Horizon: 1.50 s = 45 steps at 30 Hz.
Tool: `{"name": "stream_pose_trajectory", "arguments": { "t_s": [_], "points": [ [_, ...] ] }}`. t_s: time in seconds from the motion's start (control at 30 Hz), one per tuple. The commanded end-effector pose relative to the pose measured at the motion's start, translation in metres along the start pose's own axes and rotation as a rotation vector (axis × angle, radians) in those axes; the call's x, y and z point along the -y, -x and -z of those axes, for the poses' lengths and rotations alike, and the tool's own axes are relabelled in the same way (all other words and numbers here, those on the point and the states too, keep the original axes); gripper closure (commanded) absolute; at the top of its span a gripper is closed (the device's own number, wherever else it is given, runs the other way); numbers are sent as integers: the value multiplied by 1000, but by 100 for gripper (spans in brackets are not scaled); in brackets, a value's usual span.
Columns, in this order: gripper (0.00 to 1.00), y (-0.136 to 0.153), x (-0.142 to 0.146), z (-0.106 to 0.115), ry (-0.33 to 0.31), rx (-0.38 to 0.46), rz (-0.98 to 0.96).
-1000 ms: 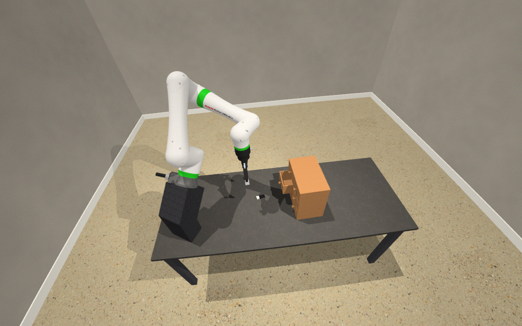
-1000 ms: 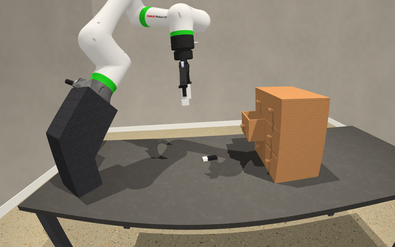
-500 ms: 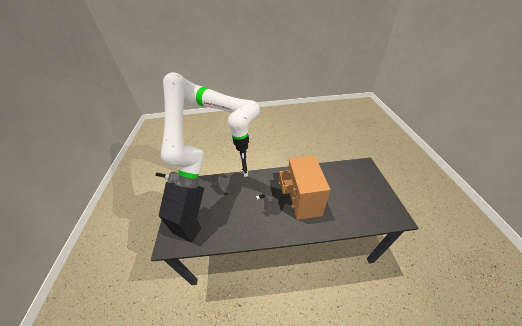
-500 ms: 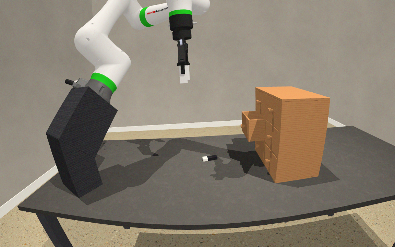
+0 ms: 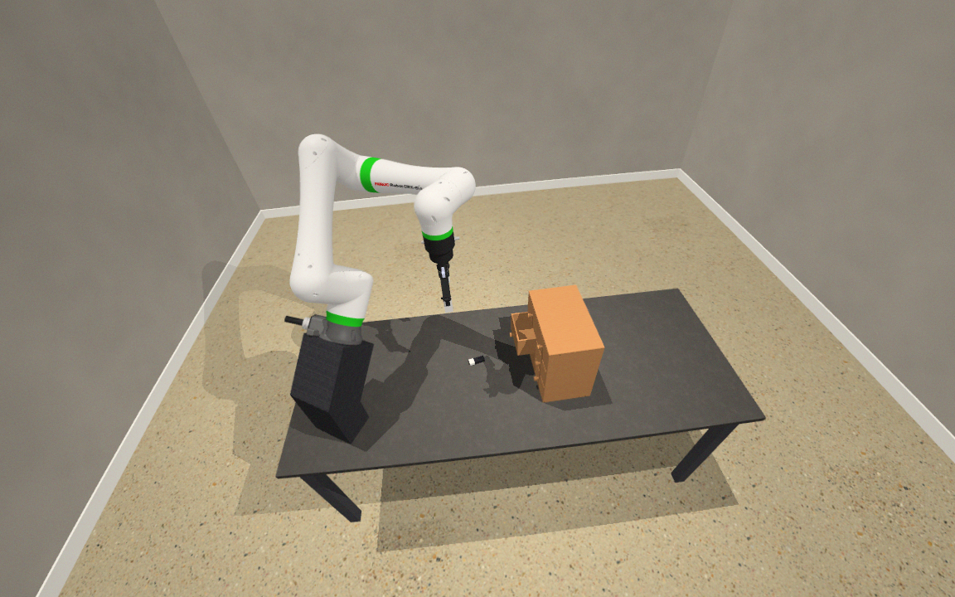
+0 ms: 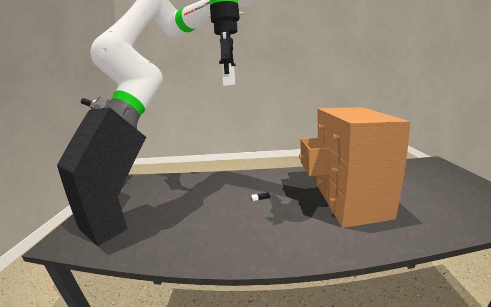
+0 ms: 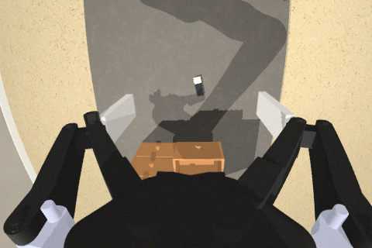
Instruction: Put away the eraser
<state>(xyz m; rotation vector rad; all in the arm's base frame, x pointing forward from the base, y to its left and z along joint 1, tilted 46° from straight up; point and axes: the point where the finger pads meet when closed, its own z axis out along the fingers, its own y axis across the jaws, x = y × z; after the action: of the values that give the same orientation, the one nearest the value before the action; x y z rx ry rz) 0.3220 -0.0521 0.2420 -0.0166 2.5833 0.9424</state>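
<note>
The eraser (image 5: 477, 361) (image 6: 260, 196) (image 7: 198, 85), black with a white end, lies flat on the table in front of the chest. The orange chest (image 5: 569, 319) (image 6: 376, 171) stands upright. Its far-column middle drawer (image 5: 527, 346) (image 6: 319, 162) (image 7: 198, 153) is pulled partly out and looks level; the other drawers look shut. No eraser can be made out inside the open drawer, whose floor is partly hidden. My gripper (image 5: 447, 305) (image 6: 228, 74) (image 7: 194, 104) is wide open and empty, high above the table, on the robot's side of the open drawer and higher than it.
The dark table (image 5: 659, 371) (image 6: 239, 248) (image 7: 128, 46) carries the robot's black pedestal (image 5: 328, 385) (image 6: 90, 175) at its left end. Small round knobs stick out of the chest's front. The open drawer juts towards the robot, above the table top.
</note>
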Motion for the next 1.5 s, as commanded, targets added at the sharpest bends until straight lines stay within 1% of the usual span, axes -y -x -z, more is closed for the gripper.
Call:
{"name": "stream_pose_trajectory", "arguments": {
  "t_s": [0.0, 0.1, 0.23, 0.3, 0.47, 0.6, 0.73, 1.03, 1.2, 1.37, 1.43, 1.47],
  "points": [
    [0, 10, 0, 1, -1, 2, -1],
    [0, 27, -2, 1, -1, 2, -1],
    [0, 58, -4, 1, -1, 2, -1],
    [0, 58, -4, 1, -1, 2, -1],
    [0, 96, -8, 1, -1, 2, -1],
    [0, 117, -9, 1, -1, 2, -1],
    [0, 126, -10, 1, -1, 2, -1],
    [0, 129, -10, -1, 0, -1, 1],
    [0, 145, -10, -17, 5, -22, 21],
    [0, 173, -10, -45, 16, -59, 56],
    [0, 173, -10, -45, 16, -59, 56],
    [0, 180, -10, -52, 18, -68, 63]
  ]
}}
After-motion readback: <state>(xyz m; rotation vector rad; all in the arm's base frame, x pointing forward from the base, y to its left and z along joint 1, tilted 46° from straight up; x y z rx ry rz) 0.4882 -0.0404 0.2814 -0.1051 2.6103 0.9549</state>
